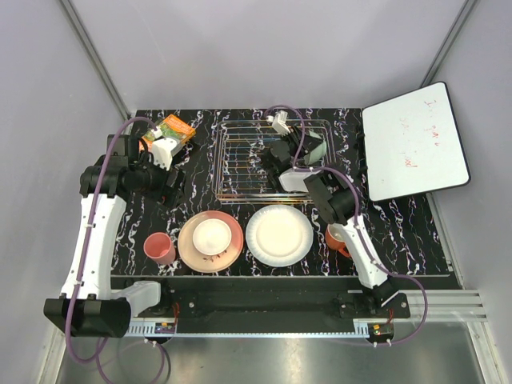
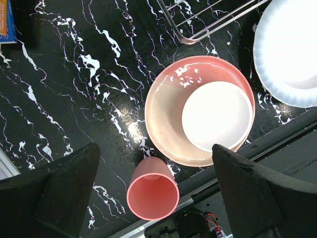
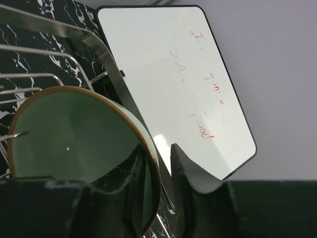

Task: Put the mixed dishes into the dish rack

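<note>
Right hand [image 3: 157, 151] is letting go of the pale green bowl's rim, inside the dish rack [image 1: 240, 172], right end. Left hand [image 2: 156, 148] spread, left of rack.

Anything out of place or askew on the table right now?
Nothing looks spilled or broken. The white board lies skewed, overhanging the far right corner of the table. A snack packet, not dishware, lies at the far left. The cream bowl sits off-centre on the pink-cream plate.
</note>
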`<state>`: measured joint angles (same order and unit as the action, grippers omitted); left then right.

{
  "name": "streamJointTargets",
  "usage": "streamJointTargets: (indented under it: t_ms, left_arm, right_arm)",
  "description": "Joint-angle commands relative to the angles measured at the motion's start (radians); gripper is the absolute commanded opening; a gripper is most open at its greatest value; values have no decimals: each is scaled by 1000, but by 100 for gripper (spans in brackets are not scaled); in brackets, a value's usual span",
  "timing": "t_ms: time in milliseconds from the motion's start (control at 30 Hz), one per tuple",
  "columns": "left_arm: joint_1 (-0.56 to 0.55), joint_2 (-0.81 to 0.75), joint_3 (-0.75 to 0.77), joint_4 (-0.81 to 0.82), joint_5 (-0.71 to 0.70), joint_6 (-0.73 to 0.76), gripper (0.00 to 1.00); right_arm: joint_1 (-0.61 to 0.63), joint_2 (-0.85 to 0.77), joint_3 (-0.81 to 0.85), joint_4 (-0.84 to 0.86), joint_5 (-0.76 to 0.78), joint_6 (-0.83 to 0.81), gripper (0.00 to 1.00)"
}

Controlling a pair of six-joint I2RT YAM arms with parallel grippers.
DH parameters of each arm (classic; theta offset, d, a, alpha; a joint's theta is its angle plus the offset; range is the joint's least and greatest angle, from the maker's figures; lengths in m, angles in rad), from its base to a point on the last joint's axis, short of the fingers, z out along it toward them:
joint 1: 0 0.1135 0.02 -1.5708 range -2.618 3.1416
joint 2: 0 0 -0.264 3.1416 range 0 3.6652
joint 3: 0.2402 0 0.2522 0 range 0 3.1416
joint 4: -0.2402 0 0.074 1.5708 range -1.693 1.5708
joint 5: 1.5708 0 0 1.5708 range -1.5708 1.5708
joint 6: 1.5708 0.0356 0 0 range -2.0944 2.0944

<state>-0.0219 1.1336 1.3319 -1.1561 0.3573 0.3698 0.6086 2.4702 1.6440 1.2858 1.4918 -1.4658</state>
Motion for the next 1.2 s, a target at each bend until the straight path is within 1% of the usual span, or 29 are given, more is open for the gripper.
streamJointTargets:
  t_ms: [0,100,133,200,267,367,433,533,567,600,633,667,700,767,800,833,867,900,933,967,1000,1067,1133,1167]
  left_arm:
    - [-4,-17,18,18,-12,8,99]
    - [-4,-15,15,19,-15,11,99]
    - [-4,-17,15,19,-15,11,99]
    - [-4,-17,12,19,-17,15,99]
    - [-4,-18,6,19,-15,15,99]
    - [-4,-18,3,19,-11,14,99]
    - [-4,-18,3,21,-11,15,99]
    - [-3,-15,6,25,-18,18,99]
    - [-4,-14,3,32,-23,20,99]
    - [-4,-12,0,38,-27,20,99]
    - [-4,-12,-13,45,-34,21,99]
    - [-4,-8,-19,61,-35,21,99]
    - [-4,-9,-25,68,-37,21,99]
    - [-3,-2,-45,99,-24,24,99]
    - [-4,2,-54,113,-20,21,99]
    - [-4,20,-72,128,-15,21,99]
    - [-4,34,-80,166,-15,21,99]
    - [-4,49,-88,185,-21,17,99]
    - [-4,87,-86,215,-36,8,99]
    - [-3,109,-82,232,-47,-2,99]
    - [-3,126,-77,246,-55,-9,99]
    - [0,169,-56,283,-75,-17,99]
    - [10,192,-30,305,-55,-31,99]
    - [14,196,-19,311,-43,-37,99]
  right_arm:
    - [42,3,60,287,71,7,33]
    - [46,3,60,287,85,10,38]
    - [46,3,60,287,90,10,43]
    - [48,3,60,287,93,6,57]
    - [48,-1,65,288,96,-4,78]
    - [52,-37,63,287,100,-21,86]
    - [68,-75,47,288,105,-36,87]
    - [131,-195,20,288,122,-82,88]
    - [154,-264,16,290,139,-100,88]
    - [218,-299,-1,290,156,-140,96]
    - [255,-338,-22,290,162,-157,97]
    - [291,-414,-42,291,160,-177,97]
    - [375,-447,-65,290,180,-221,97]
    - [448,-511,-79,296,206,-284,97]
    - [480,-523,-91,293,215,-354,97]
    - [547,-534,-95,294,219,-385,98]
    - [574,-537,-89,293,220,-415,99]
    - [600,-536,-60,293,222,-459,100]
    - [656,-530,-34,294,222,-478,100]
    - [678,-533,2,294,222,-501,100]
    - [698,-537,78,294,220,-508,100]
    - [723,-597,164,296,220,-522,100]
    - [724,-674,246,296,214,-542,100]
    - [732,-776,263,296,214,-528,100]
